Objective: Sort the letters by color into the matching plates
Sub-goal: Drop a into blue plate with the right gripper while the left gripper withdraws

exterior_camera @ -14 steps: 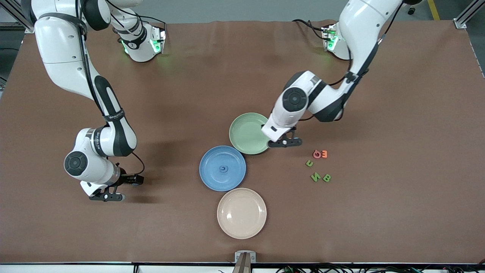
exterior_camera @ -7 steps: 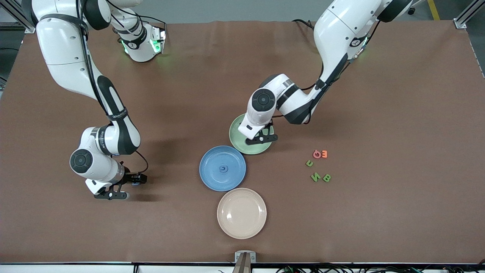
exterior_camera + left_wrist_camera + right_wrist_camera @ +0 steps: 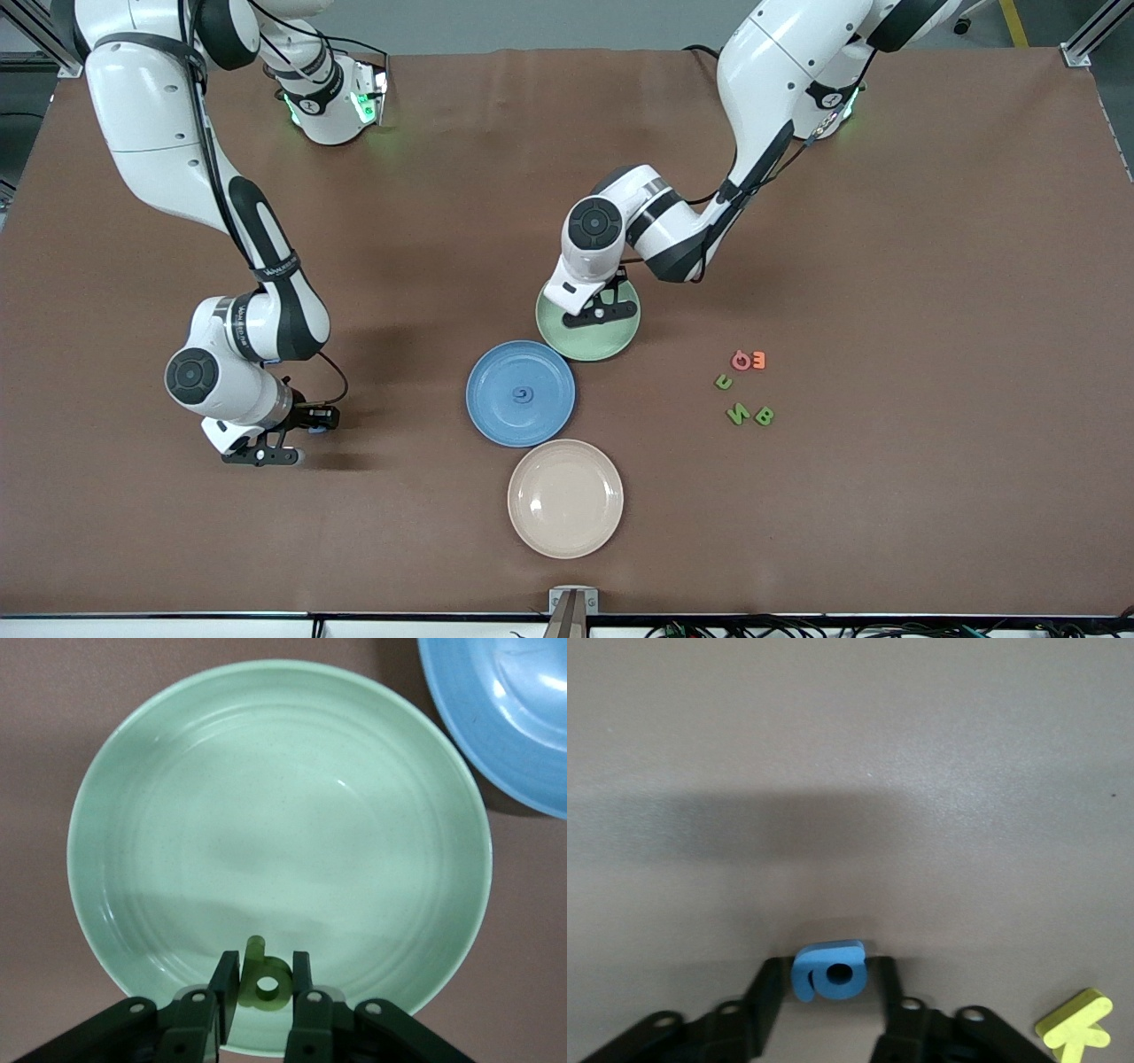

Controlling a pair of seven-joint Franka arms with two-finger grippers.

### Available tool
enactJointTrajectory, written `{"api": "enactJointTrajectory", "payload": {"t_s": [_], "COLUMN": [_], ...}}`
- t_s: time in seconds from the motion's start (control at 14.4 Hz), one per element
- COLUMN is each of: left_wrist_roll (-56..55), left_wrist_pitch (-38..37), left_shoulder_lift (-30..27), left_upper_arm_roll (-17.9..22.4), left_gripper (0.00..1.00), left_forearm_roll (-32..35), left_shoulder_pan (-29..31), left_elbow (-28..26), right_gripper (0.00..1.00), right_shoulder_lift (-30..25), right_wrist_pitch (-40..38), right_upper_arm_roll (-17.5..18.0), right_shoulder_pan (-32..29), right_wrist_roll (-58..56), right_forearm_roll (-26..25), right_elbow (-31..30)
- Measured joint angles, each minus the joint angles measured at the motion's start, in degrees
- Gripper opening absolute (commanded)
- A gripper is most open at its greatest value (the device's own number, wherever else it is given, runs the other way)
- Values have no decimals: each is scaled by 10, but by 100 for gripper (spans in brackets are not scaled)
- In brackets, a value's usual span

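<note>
My left gripper (image 3: 602, 314) is over the pale green plate (image 3: 576, 342), shut on a small green letter (image 3: 266, 980) held just above the plate's inner rim (image 3: 266, 815). My right gripper (image 3: 262, 455) is low over bare table toward the right arm's end, closing on a small blue letter (image 3: 830, 972). The blue plate (image 3: 496, 403) holds one blue letter (image 3: 523, 394) at its middle. Three green letters (image 3: 738, 413) lie loose on the table toward the left arm's end.
A cream-beige plate (image 3: 565, 498) lies nearer the front camera than the blue plate. A red letter (image 3: 741, 360) and an orange letter (image 3: 758, 359) lie beside the loose green ones. A yellow letter (image 3: 1074, 1030) lies by my right gripper.
My left gripper has moved from beside the green plate to over it, carrying the green letter. My right gripper has shifted slightly toward the plates.
</note>
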Motion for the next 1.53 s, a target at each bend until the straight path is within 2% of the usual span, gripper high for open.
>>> {"api": "enactJointTrajectory", "payload": {"t_s": [0.07, 0.14, 0.35, 0.63, 0.9, 1.25, 1.53], "left_wrist_roll": [0, 0, -1, 0, 34, 100, 133], "left_wrist_pitch": [0, 0, 0, 0, 0, 0, 0], "left_shoulder_lift": [1, 1, 1, -8, -13, -14, -13], "left_upper_arm_roll": [0, 1, 2, 8, 9, 10, 11], "left_gripper": [84, 97, 99, 99, 99, 98, 98], "left_forearm_roll": [0, 0, 0, 10, 48, 67, 75], "left_shoulder_pan": [0, 0, 1, 25, 94, 165, 207], "left_elbow": [0, 0, 10, 20, 21, 21, 20], "right_gripper": [10, 3, 1, 0, 0, 0, 0], "right_shoulder_lift": [-1, -1, -3, -12, -15, -11, 21], "right_wrist_pitch": [0, 0, -5, -64, -72, -125, -123], "right_upper_arm_roll": [0, 0, 7, 16, 34, 41, 41], "right_shoulder_pan": [0, 0, 1, 24, 88, 178, 230], "right_wrist_roll": [0, 0, 11, 93, 244, 441, 531], "right_forearm_roll": [0, 0, 0, 1, 22, 30, 30], "right_elbow": [0, 0, 4, 42, 74, 137, 160]}}
